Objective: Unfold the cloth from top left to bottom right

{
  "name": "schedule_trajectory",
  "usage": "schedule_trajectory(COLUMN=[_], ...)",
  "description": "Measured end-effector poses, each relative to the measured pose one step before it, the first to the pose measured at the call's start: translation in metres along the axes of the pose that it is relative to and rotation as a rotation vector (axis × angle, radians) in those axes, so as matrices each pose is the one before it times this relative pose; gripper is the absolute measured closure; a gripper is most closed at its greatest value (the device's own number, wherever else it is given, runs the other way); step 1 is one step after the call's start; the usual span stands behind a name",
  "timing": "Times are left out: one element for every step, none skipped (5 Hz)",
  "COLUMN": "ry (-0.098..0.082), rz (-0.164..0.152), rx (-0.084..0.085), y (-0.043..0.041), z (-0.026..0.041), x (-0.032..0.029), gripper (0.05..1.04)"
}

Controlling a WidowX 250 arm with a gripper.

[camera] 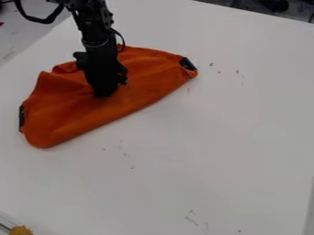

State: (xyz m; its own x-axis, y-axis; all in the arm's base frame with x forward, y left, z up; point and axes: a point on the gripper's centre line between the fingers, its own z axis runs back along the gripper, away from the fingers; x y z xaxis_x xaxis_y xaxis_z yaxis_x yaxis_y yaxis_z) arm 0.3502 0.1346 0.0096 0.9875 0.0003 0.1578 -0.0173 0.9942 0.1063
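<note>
The black gripper (105, 94) hangs from the top left with its lower end at the middle of the orange cloth (131, 98), covering part of it. Folded over, the cloth lies in a rough half-moon on the upper left of the white table, its long edge slanting from lower left to upper right. Wrinkles and a raised bit of fabric stand around and behind the gripper. Black clips or tabs sit at the cloth's right corner and left edge. Whether the gripper holds any fabric is hidden.
The white table (202, 151) carries small dark marks to the right of and below the cloth. A yellow-brown object (21, 230) is at the bottom left corner. The table's far edge runs across the top right, with dark items beyond it.
</note>
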Motion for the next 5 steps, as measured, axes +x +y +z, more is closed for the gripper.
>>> schedule_trajectory(ry=[-0.0096, 0.0144, 0.0117, 0.0091, -0.0009], rz=[-0.0049, 0.0189, 0.0126, 0.0080, 0.0185], rx=[0.0110, -0.0056, 0.0033, -0.0082, 0.0273], y=[0.00086, -0.00259, -0.00293, -0.00324, 0.00094], z=[0.00122, 0.00247, 0.00060, 0.00217, 0.00140], x=[-0.00110, -0.00882, -0.00890, -0.00946, -0.00606], gripper=[0.206, 0.064, 0.073, 0.076, 0.098])
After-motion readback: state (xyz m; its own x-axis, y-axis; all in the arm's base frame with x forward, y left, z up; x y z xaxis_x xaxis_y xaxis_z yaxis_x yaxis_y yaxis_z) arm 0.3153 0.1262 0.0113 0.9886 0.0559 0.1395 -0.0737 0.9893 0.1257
